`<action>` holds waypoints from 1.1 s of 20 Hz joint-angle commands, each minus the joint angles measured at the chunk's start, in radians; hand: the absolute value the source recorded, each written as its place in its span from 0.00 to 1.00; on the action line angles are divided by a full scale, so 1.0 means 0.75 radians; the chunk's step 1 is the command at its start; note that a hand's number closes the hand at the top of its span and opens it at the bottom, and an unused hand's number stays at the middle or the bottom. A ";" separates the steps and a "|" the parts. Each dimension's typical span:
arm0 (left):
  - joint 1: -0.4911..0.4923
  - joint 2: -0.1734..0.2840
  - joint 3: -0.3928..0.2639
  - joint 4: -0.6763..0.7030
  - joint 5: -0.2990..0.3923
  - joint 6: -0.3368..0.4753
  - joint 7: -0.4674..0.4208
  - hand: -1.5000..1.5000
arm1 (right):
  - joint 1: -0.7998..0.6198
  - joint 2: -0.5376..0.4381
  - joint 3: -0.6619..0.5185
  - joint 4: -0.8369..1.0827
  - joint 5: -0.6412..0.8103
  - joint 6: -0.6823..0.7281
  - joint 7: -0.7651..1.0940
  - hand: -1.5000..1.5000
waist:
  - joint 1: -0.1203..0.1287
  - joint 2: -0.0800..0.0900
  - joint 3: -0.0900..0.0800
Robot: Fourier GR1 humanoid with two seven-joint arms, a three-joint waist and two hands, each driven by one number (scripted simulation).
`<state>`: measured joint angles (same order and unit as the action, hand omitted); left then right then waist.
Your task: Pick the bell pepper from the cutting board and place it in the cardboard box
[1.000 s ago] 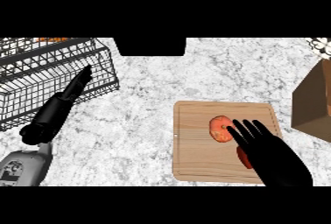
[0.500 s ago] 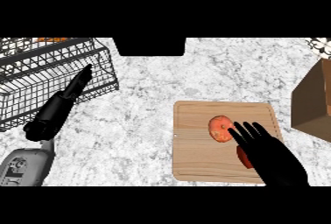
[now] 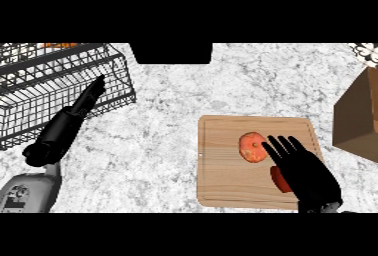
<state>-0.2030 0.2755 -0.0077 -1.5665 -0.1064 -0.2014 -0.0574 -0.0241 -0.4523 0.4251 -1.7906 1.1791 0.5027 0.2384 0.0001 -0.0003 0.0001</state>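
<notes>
Hovering w/ fingers spread, right hand (image 3: 306, 170) over bell pepper (image 3: 253, 147) on cutting board (image 3: 221, 170), holding nothing.

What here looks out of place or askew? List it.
Nothing stands out. The bell pepper lies on the cutting board beside the right hand, the cardboard box stands at the right edge, and the left hand rests by the wire basket.

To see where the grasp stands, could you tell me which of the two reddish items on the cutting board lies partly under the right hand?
The darker red item near the cutting board's front, half hidden by the right hand; the paler orange item lies fully visible beside its fingers.
</notes>
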 commanded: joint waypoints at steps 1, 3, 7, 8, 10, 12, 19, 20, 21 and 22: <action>-0.015 0.030 0.069 0.089 0.003 -0.049 -0.081 0.50 | 0.024 -0.001 -0.025 0.111 0.067 -0.101 -0.069 0.00 | -0.002 0.001 0.000; -0.075 -0.032 0.020 0.096 -0.043 -0.020 -0.010 0.50 | -0.026 0.043 -0.054 0.157 0.056 -0.060 -0.095 0.00 | -0.003 0.001 0.000; 0.065 -0.027 0.039 -0.112 0.002 -0.051 0.059 0.50 | -0.033 0.017 -0.152 0.069 -0.023 0.056 -0.142 0.00 | 0.003 -0.001 0.000; -0.061 -0.032 0.045 0.067 -0.047 -0.026 -0.008 0.50 | -0.009 0.083 -0.027 0.266 0.087 -0.152 -0.171 0.00 | 0.000 0.002 0.000; -0.047 -0.038 0.045 0.076 -0.045 -0.035 -0.037 0.50 | -0.012 0.055 -0.003 0.293 0.116 -0.212 -0.251 1.00 | 0.000 0.002 0.000; -0.071 -0.073 0.020 0.069 -0.054 -0.022 -0.003 0.50 | -0.066 0.009 -0.059 0.257 0.081 -0.222 -0.343 1.00 | -0.002 0.001 0.000; 0.055 -0.052 0.049 -0.105 -0.033 -0.060 0.026 0.50 | -0.058 0.068 -0.042 0.303 0.192 -0.441 -0.410 1.00 | 0.005 -0.001 0.000; 0.030 -0.073 0.018 -0.037 -0.075 -0.036 0.007 0.50 | -0.067 0.069 -0.025 0.299 0.135 -0.432 -0.485 1.00 | 0.004 0.000 0.000; -0.067 -0.072 0.043 0.058 -0.082 -0.011 0.000 0.50 | 0.023 0.060 0.017 0.309 0.109 -0.536 -0.569 1.00 | -0.010 0.003 0.001; -0.030 -0.036 0.071 0.004 -0.029 -0.064 0.022 0.50 | -0.018 0.022 -0.001 0.179 0.009 -0.370 -0.634 1.00 | -0.003 -0.001 0.000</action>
<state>-0.2143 0.2383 0.0323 -1.5621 -0.1417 -0.2349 -0.0564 -0.0569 -0.4287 0.3916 -1.6067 1.2638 0.2043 -0.1104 -0.0025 -0.0055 -0.0057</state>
